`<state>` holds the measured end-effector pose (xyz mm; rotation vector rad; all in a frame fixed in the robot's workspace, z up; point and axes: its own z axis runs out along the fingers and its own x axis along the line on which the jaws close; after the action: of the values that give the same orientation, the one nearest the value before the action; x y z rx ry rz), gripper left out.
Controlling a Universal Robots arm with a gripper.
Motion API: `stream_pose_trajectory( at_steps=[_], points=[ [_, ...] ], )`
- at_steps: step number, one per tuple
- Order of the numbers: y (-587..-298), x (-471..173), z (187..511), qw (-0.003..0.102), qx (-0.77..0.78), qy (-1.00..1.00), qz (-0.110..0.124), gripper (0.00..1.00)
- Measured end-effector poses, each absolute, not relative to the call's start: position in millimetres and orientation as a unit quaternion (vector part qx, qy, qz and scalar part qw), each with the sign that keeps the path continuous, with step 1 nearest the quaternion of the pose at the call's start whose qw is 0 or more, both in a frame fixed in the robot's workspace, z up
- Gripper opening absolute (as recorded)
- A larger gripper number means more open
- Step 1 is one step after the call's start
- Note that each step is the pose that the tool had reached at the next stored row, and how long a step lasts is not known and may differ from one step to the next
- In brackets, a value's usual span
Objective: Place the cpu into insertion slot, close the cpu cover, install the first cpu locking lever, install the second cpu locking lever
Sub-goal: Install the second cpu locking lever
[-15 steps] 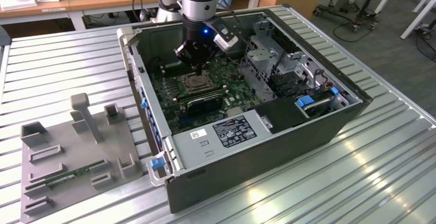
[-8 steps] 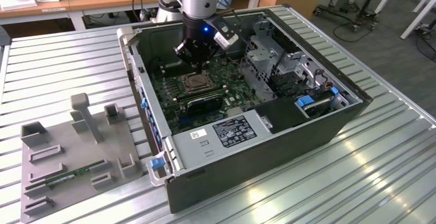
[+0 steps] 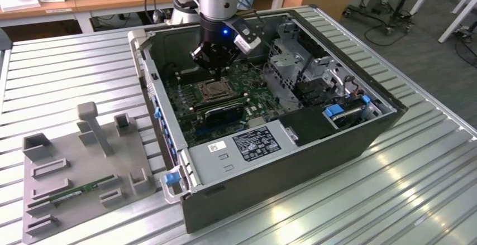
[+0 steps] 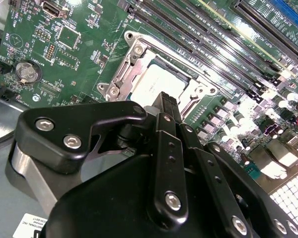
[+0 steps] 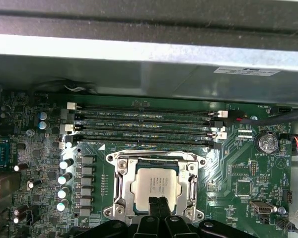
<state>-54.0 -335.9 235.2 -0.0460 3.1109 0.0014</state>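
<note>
Already seated: cpu point(image 5: 155, 183) flat in slot point(image 5: 120, 174), cover point(image 5: 191, 186) down around it, so chip stays put. End effector point(image 5: 157, 204) with fingers pinched together, holding nothing, tips at cpu's near edge, inside open case point(image 3: 160, 77) on desk point(image 3: 67, 72).

Open black-and-silver metal computer case point(image 3: 298, 144) on ribbed metal bench point(image 3: 417, 189), toward its middle. Green circuit board point(image 3: 223, 97) inside on case floor. Silvery square cpu point(image 5: 155, 184) in black square insertion slot point(image 5: 120, 191), thin silver cpu cover point(image 5: 154, 159) around it. Grey moulded tray point(image 3: 67, 200) beside case, at exterior view's left.
</note>
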Motion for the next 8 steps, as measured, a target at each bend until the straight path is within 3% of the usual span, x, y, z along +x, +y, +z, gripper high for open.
stream_pose_trajectory(
  at_steps=[8],
  points=[
    [-341.8, -54.0, 235.2, 0.015, -0.015, 1.000, 0.000, 0.11]
  ],
)
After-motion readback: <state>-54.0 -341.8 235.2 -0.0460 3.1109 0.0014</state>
